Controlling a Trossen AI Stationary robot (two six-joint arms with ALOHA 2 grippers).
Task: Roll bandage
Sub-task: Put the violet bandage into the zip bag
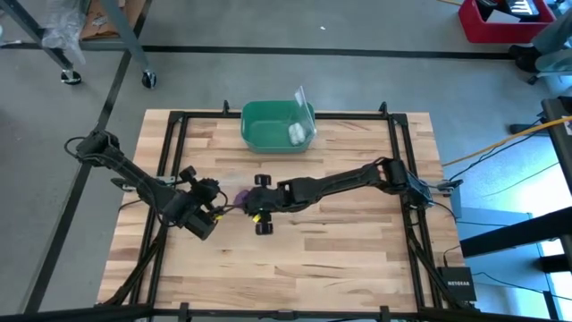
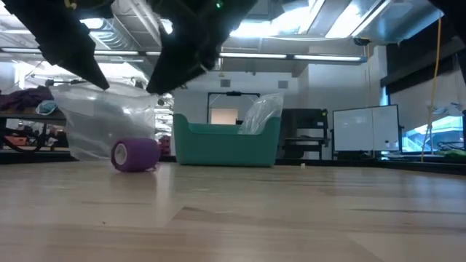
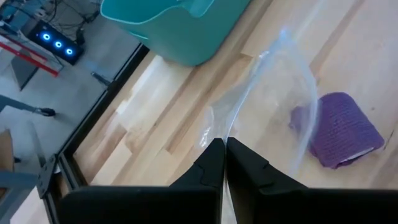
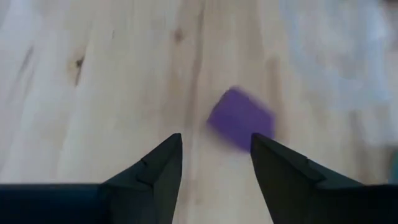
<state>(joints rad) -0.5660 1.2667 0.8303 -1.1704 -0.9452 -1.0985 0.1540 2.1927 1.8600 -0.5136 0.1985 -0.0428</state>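
Note:
The bandage (image 2: 135, 155) is a small purple roll lying on its side on the wooden table (image 1: 340, 250), left of centre; it also shows as the bandage (image 3: 343, 129) and the bandage (image 4: 241, 119). My left gripper (image 3: 223, 154) is shut on a clear plastic bag (image 3: 273, 93) just left of the roll, and it shows again as my left gripper (image 1: 221, 207). My right gripper (image 4: 215, 155) hovers open above the table with the roll just beyond its fingertips, touching nothing; from above, my right gripper (image 1: 257, 207) sits right of the roll. My left gripper pinches an edge of the clear plastic bag (image 3: 225, 134) between its two shut fingers, coming slantwise from above. The bag (image 2: 109, 120) spreads out slack beyond the fingers and reaches down to the table beside the roll. One layer or several, I cannot tell.
A green bin (image 1: 277, 125) stands at the table's far edge near the middle, holding a small white roll (image 1: 295, 134) and a clear bag (image 1: 302, 97). A black frame (image 1: 407, 224) runs around the table top. Bare wood lies toward the near edge.

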